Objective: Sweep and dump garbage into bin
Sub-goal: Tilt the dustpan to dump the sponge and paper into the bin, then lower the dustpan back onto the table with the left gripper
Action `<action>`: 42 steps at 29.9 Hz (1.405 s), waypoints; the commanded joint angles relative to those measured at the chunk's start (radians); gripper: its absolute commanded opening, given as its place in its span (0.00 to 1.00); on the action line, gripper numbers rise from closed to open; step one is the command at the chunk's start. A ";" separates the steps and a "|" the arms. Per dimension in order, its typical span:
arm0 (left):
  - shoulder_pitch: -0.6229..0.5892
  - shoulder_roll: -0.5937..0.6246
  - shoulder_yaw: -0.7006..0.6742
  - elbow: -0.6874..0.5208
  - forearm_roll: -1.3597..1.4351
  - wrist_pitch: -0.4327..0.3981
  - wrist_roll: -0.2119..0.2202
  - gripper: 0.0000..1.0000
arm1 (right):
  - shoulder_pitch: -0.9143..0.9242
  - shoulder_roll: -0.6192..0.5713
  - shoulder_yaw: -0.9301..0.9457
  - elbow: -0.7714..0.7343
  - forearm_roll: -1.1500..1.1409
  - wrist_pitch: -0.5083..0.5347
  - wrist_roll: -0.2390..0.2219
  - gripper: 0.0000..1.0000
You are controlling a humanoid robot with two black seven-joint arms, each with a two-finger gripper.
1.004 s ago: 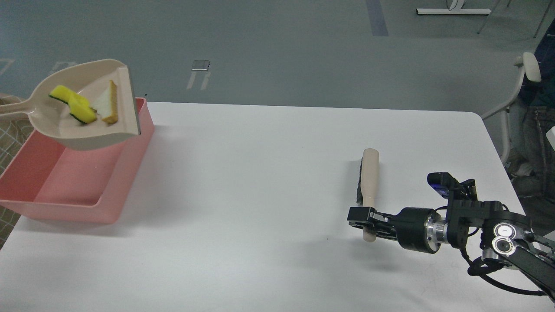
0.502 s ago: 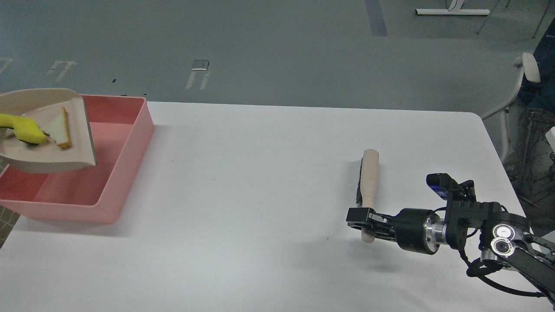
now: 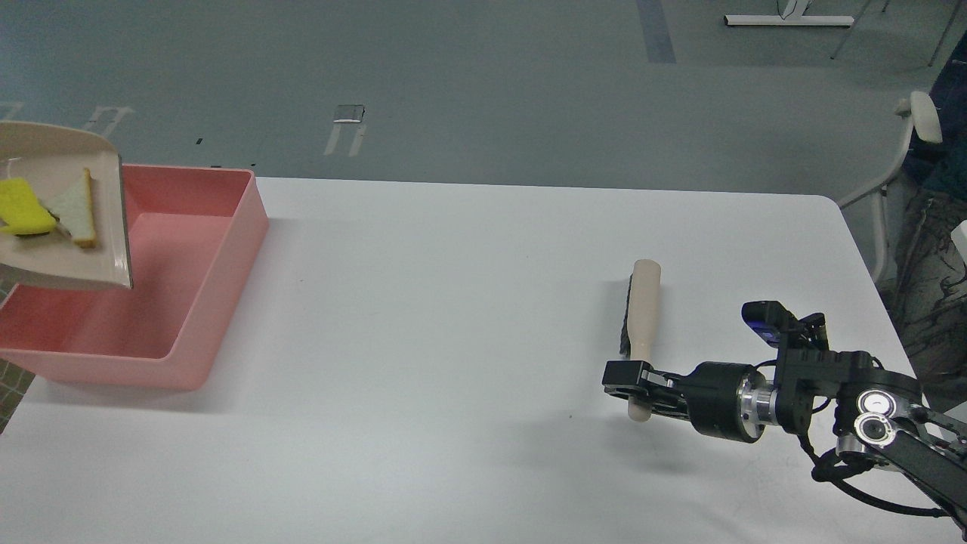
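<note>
The beige dustpan (image 3: 64, 261) is hanging over the pink bin (image 3: 193, 302), carrying the yellow block (image 3: 23, 208) and white slice (image 3: 72, 211), while the right pincer (image 3: 631, 381) is gripping the brush handle (image 3: 644, 332) on the desk (image 3: 453, 340).

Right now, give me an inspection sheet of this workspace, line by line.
Surface: white rectangular table, bare in the middle.
Job's things: yellow foam block and white triangular bread slice lie in the beige plastic dustpan, held over the salmon-pink plastic tub; nothing seen in the tub.
Job's tool: beige-handled brush lying on the table.
Grippers: right claw at the brush handle's near end, grip unclear; left claw out of view.
Cables: black cable on the right arm.
Surroundings: grey floor, white chair.
</note>
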 commanded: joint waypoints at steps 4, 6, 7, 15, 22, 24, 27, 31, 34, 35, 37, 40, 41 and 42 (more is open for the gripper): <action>-0.005 0.007 0.002 -0.030 0.182 0.078 -0.037 0.00 | -0.001 0.000 0.000 -0.001 0.000 0.000 0.000 0.00; -0.010 0.013 0.002 -0.056 0.199 0.084 -0.037 0.00 | -0.001 0.000 -0.001 -0.002 0.000 0.000 0.000 0.00; -0.010 0.018 0.002 -0.064 0.201 0.085 -0.037 0.00 | -0.001 0.000 0.000 -0.002 0.000 0.000 0.000 0.00; -0.014 0.050 0.002 -0.095 0.233 0.087 -0.037 0.00 | 0.001 0.003 0.000 -0.002 0.000 0.000 0.000 0.00; -0.062 0.048 -0.008 -0.093 0.207 0.086 -0.037 0.00 | 0.001 0.007 -0.001 -0.002 0.000 0.000 0.000 0.00; -0.102 0.050 -0.008 -0.093 0.172 0.076 -0.037 0.00 | 0.001 0.005 -0.001 -0.001 0.000 0.000 0.000 0.00; -0.160 0.053 0.002 -0.095 0.097 0.061 -0.030 0.00 | 0.001 0.007 -0.001 -0.001 0.000 0.000 0.000 0.00; -0.229 0.041 0.002 -0.109 0.034 -0.037 -0.017 0.00 | -0.001 0.005 -0.004 -0.001 0.000 0.000 0.000 0.00; -0.263 0.038 0.002 -0.144 0.014 -0.057 0.006 0.00 | -0.001 0.005 -0.004 0.001 0.000 0.000 0.000 0.00; -0.263 0.036 0.002 -0.150 0.008 -0.057 0.010 0.00 | -0.001 0.006 -0.004 0.001 0.000 0.000 0.000 0.00; -0.263 0.035 0.000 -0.178 -0.026 -0.057 0.030 0.00 | 0.001 0.005 -0.004 0.002 0.000 0.000 0.000 0.00; -0.274 0.018 0.002 -0.214 -0.064 -0.057 0.052 0.00 | 0.001 0.005 -0.003 0.002 0.000 0.000 0.000 0.00; -0.281 0.010 0.002 -0.222 -0.072 -0.059 0.056 0.00 | 0.001 0.005 -0.003 0.002 0.000 0.000 0.000 0.00; -0.297 -0.010 0.005 -0.242 -0.083 -0.063 0.075 0.00 | 0.001 0.005 -0.004 0.002 0.000 0.000 0.000 0.00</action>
